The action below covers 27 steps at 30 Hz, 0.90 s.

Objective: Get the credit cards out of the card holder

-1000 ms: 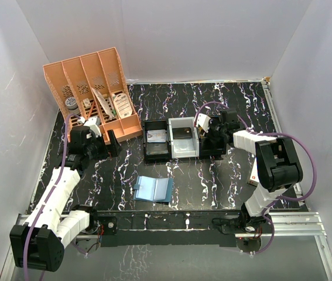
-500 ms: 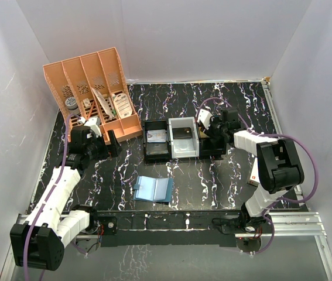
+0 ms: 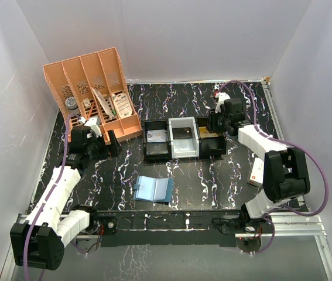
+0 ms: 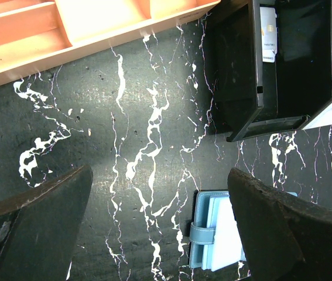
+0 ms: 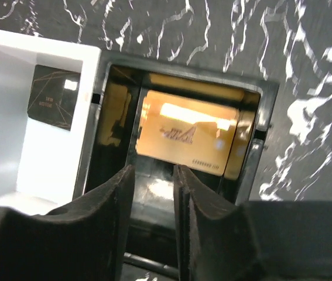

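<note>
Bench: a black slab bench (image 3: 224, 99) veined with white like marble. It is matt, with a soft patch of glare in the left wrist view, and a silver metal rail (image 3: 294, 219) runs along its near edge.
Room: plain white walls (image 3: 183, 35) close the bench in on the left, back and right.
Far left corner: a peach plastic slotted desk organiser (image 3: 92, 88) with small items in its slots.
Middle row: a black rectangular tray (image 3: 156, 157), a white rectangular tray (image 3: 183, 152) and a second black rectangular tray (image 3: 212, 154) sit side by side, touching.
Card holder: the teal-blue soft bifold card holder (image 3: 154, 189) lies open on the bench nearer than the trays and apart from them. Its lighter blue inside faces up.
Cards: a pale credit card (image 4: 267, 32) lies in the first black tray, a black credit card (image 5: 51, 96) in the white tray, and a gold credit card (image 5: 186, 134) in the second black tray.
Writing: the gold card bears a dark logo and a row of digits, and the black card has fine gold lines and small print. All of it is too small to read.
Right edge: a small white oblong box with a red mark (image 3: 256, 171) sits beside the right arm; the mark cannot be read.
Left gripper: the left gripper (image 4: 160, 175) has its fingers spread wide and holds nothing. It hangs over bare bench between the organiser and the card holder.
Right gripper: the right gripper (image 5: 153, 171) is over the second black tray, its fingers a narrow gap apart with nothing between them.
</note>
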Tool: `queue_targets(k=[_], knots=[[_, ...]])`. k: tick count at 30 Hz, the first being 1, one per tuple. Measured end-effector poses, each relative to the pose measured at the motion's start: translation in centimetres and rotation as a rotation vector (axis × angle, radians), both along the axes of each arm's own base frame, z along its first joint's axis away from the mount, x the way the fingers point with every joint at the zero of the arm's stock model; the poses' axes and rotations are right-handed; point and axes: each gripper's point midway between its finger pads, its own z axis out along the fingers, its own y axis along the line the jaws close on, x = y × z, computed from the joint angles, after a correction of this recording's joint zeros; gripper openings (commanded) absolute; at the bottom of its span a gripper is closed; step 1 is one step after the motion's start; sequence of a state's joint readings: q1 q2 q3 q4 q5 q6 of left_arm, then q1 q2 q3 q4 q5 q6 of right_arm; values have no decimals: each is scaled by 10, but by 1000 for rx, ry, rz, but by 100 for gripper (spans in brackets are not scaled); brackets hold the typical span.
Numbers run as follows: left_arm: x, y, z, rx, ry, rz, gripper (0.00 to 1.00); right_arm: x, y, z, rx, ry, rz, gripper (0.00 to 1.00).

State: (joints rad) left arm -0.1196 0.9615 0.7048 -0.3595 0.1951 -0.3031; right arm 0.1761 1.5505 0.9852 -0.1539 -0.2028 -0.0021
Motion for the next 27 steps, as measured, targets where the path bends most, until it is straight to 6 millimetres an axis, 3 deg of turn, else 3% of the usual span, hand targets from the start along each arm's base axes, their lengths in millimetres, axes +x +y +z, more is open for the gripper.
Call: queue_targets(k=[10,18,27], knots=[[0,0,0,0,0,0,99,-35,-8,-44,45,306,-234,24],[0,0,0,0,0,0,99,-18,-6,-49,-5,339,-311,23],[0,0,0,0,0,0,99,-29,8,-72,-54,403,-315,24]])
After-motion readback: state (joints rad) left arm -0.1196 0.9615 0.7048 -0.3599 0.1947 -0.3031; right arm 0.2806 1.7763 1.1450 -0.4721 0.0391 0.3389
